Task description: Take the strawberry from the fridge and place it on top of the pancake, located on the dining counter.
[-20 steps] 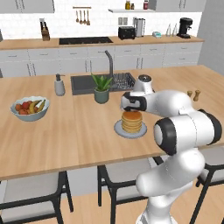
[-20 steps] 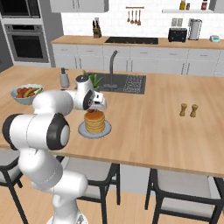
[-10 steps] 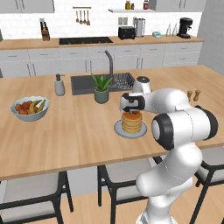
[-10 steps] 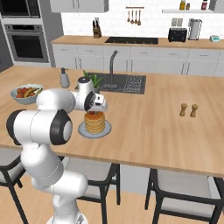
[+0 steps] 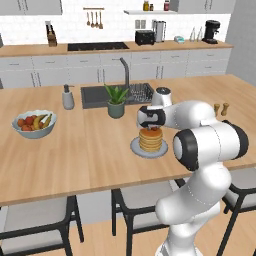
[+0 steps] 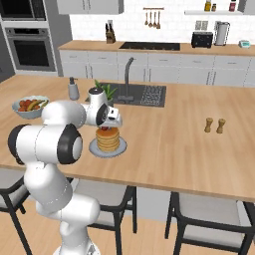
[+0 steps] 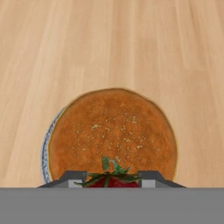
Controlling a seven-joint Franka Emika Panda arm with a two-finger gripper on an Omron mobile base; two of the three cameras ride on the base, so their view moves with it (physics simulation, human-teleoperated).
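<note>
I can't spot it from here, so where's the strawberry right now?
The strawberry sits between the gripper fingertips, directly above the pancake on its grey plate, at the dining counter edge nearest the stools.

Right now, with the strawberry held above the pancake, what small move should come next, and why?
Probably lower the gripper a little and then open it. The hand view shows the strawberry between the fingertips, directly over the pancake on its plate; the side views show it close above the stack.
</note>
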